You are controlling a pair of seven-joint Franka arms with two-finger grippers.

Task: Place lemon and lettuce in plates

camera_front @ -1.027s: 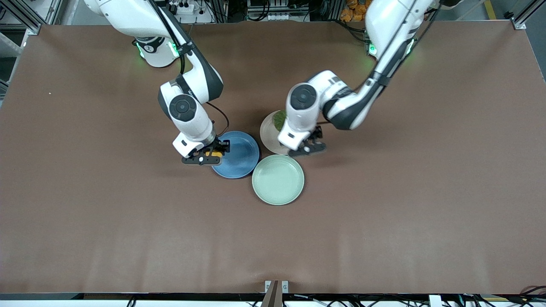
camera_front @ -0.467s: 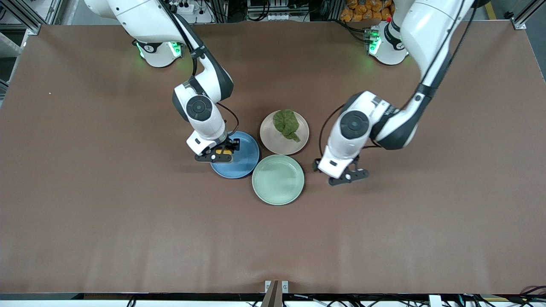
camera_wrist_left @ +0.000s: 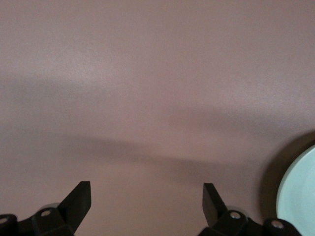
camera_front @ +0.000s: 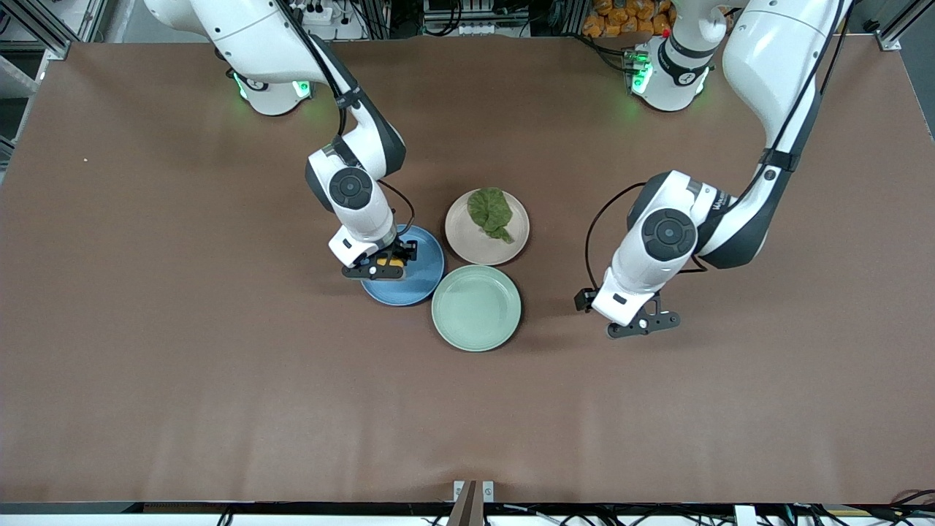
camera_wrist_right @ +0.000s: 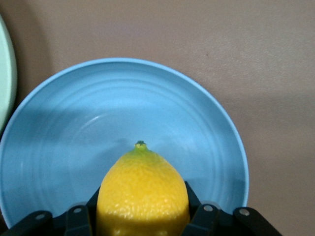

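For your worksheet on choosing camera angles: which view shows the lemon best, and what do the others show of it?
The right wrist view: the lemon fills the foreground, its greenish tip clear, clamped in the right gripper over the blue plate. The front view shows only a yellow sliver under that gripper. The left wrist view shows none of it.

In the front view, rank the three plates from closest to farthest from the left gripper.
From the left gripper, open over bare table toward the left arm's end:
1. Green plate, nearest the front camera.
2. Beige plate, holding the lettuce.
3. Blue plate, under the right gripper, which holds the lemon.
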